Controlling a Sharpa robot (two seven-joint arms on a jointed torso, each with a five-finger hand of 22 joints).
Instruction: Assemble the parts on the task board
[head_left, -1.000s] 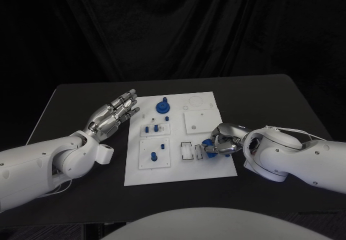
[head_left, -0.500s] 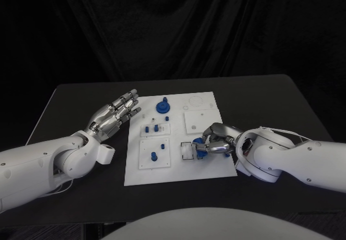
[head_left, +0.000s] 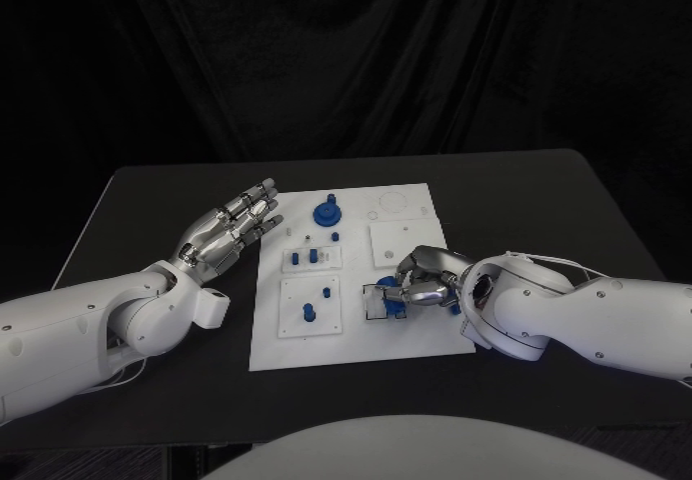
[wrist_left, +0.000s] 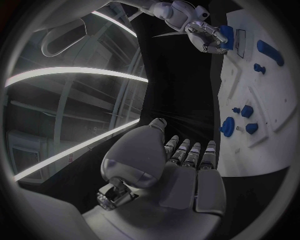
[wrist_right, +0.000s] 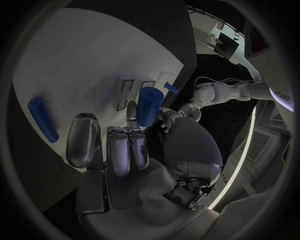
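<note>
The white task board (head_left: 418, 338) lies in the middle of the black table. My right hand (head_left: 418, 287) hovers over the board's near right part and pinches a blue cylindrical part (wrist_right: 149, 106) between thumb and fingers (wrist_right: 119, 145). The part hangs close to two narrow rectangular slots (wrist_right: 125, 93), seen on the board as slots (head_left: 375, 302). My left hand (head_left: 231, 232) is raised beside the board's left edge, fingers spread, palm (wrist_left: 181, 180) holding nothing. A blue gear-shaped part (head_left: 326, 212) and several small blue pegs (head_left: 304, 258) stand on the board.
Another blue peg (wrist_right: 42, 119) lies on the board beside my right hand. A further peg (head_left: 307, 313) stands in the near left panel. Bare black table (head_left: 577, 210) surrounds the board, with a dark curtain behind.
My right hand has moved left across the board with the blue part, from the board's right edge to above the slots. The left hand has stayed where it was.
</note>
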